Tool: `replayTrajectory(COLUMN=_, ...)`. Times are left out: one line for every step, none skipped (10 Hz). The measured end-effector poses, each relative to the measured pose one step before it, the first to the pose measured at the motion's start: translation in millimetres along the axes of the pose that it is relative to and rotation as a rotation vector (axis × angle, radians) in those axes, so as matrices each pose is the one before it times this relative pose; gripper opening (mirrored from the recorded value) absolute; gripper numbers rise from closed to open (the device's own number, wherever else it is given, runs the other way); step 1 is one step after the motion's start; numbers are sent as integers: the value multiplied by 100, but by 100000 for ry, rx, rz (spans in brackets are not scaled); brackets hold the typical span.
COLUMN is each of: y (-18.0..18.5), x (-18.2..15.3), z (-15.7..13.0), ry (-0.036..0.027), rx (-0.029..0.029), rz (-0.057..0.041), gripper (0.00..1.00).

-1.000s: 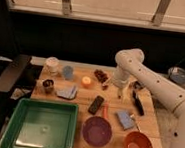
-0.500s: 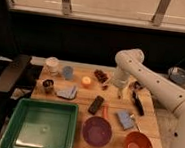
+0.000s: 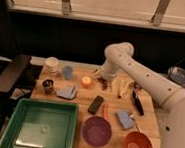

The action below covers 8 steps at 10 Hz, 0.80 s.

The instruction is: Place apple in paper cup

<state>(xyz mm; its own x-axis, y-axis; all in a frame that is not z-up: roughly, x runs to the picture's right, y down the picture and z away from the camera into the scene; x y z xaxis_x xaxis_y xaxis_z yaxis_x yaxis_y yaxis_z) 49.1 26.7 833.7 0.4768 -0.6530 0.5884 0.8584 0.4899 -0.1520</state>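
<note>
The apple [image 3: 86, 81], a small orange-yellow ball, sits on the wooden table [image 3: 148, 120] near its back middle. The white paper cup [image 3: 51, 65] stands upright at the back left, two object widths left of the apple, with a light blue cup [image 3: 67, 72] between them. My gripper [image 3: 102, 78] hangs at the end of the white arm [image 3: 136, 73], well above the table just right of the apple and apart from it. It is open and holds nothing.
A dark metal cup [image 3: 48, 85] and a blue packet [image 3: 67, 92] lie front left of the apple. A green tray [image 3: 40, 125], purple bowl [image 3: 97, 130] and orange-red bowl [image 3: 138, 145] line the front. A black bar [image 3: 96, 104], blue sponge [image 3: 125, 119] and black tool [image 3: 137, 101] lie mid-table.
</note>
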Motion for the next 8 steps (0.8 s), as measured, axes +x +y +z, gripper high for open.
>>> replayTrajectory(y=-2834, x=-326, z=648, ry=28, rx=646, rz=-4386, gripper=80)
replayTrajectory(y=-1983, x=-143, z=675, ry=-328, rx=-113, rz=-3272, gripper=80)
replayTrajectory(y=-2284, x=49, z=849, ry=-257, rx=216, rz=-3609, gripper=80)
replayTrajectory(y=-2706, x=696, z=1539, ry=-150, rx=-844, rz=-4989, gripper=80)
replayTrajectory(y=-1833, x=951, z=1283, ry=-48, rx=-632, rz=-3593, gripper=80)
replayTrajectory(y=-1112, x=1207, z=1302, ry=215, rx=-1354, rz=-2656, gripper=80)
replayTrajectory(y=-604, x=1012, z=1344, ry=63, rx=-1457, rz=-1501, gripper=80)
replayTrajectory(y=105, x=584, z=965, ry=-397, rx=-1395, rz=-17, gripper=80)
